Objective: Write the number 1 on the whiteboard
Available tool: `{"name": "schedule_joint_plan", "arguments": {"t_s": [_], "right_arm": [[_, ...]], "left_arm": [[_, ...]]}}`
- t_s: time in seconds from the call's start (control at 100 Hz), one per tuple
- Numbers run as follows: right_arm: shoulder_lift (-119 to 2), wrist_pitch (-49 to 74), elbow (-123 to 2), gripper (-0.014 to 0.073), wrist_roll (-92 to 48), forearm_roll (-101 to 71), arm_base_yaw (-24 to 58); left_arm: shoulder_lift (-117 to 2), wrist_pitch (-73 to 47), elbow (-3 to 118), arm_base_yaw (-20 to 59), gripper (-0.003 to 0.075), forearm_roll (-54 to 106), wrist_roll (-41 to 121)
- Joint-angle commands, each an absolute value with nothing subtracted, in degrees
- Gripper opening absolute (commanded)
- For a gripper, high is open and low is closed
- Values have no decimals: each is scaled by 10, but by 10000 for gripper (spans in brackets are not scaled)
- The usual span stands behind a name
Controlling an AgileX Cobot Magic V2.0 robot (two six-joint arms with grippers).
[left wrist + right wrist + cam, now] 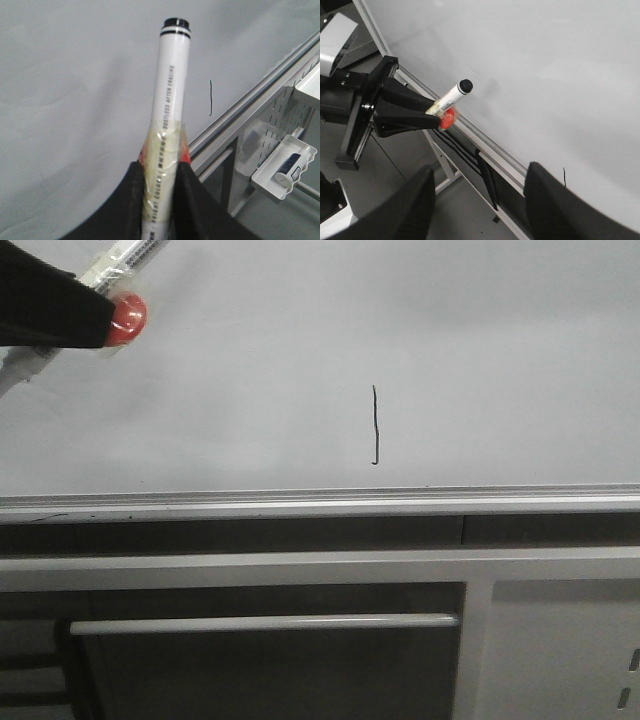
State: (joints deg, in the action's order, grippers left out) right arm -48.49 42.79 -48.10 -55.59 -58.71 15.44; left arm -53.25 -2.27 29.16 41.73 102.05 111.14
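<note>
Already the number 1 stood on the whiteboard, a thin dark stroke running straight up and down with a small hook to the left at its foot, a little above the silver lower rail and near the middle of the front view. The left pincer sat well apart from it, up and to the left, at the upper left corner of that view. It was pinching the marker pen, whose white barrel was wrapped in clear tape where the black fingers gripped it. In the left wrist view the pen's blunt black back end pointed up and away from the board and looked clear of the surface, and the stroke lay off to one side of the barrel, near the rail.

The right pincer was spread wide and held nothing; the stroke showed small near its one finger, so the right arm seemed the nearer, though it carried no pen.

Judging by the finished stroke, the writing looked done, and any coming move would likely be the left arm's retreat.
</note>
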Motion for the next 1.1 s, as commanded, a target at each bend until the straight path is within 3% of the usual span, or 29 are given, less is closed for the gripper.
{"name": "schedule_joint_plan", "arguments": {"t_s": [0.0,0.46,0.58,0.78,1.09], "right_arm": [[-479,414,-496,363,-556,-610,154],[-479,414,-496,363,-556,-610,154],[-479,414,-496,363,-556,-610,154],[-479,414,-496,363,-556,-610,154],[-479,414,-496,363,-556,-610,154]], "left_arm": [[-529,-46,313,418,-20,1064,1107],[-529,-70,313,418,-20,1064,1107],[-525,-72,313,418,-20,998,1080],[-521,-45,314,417,-20,558,626],[-494,65,314,418,-20,0,6]]}}
